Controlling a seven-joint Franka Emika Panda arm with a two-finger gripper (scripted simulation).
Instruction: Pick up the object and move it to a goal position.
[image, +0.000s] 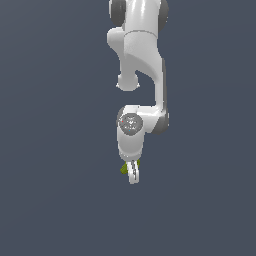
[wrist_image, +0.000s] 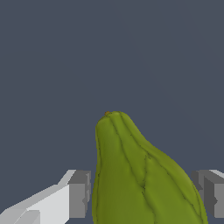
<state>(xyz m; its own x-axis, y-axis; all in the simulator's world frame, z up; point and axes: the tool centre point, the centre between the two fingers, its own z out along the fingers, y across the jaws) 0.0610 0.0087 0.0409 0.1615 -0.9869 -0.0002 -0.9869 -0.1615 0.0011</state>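
Note:
The object (wrist_image: 135, 166) is an olive-green ribbed pear-shaped blob that fills the space between my fingers in the wrist view, its narrow end pointing away from the wrist. My gripper (wrist_image: 142, 194) is shut on it, with one finger pad (wrist_image: 79, 192) against one side and the other pad (wrist_image: 210, 192) against the opposite side. In the exterior view the gripper (image: 133, 174) points straight down at the end of the white arm. Only small green bits of the object (image: 123, 168) show beside the fingers.
A plain dark blue-grey surface (image: 50, 200) fills both views. The white arm's links (image: 142, 55) hang down from the top of the exterior view above the gripper.

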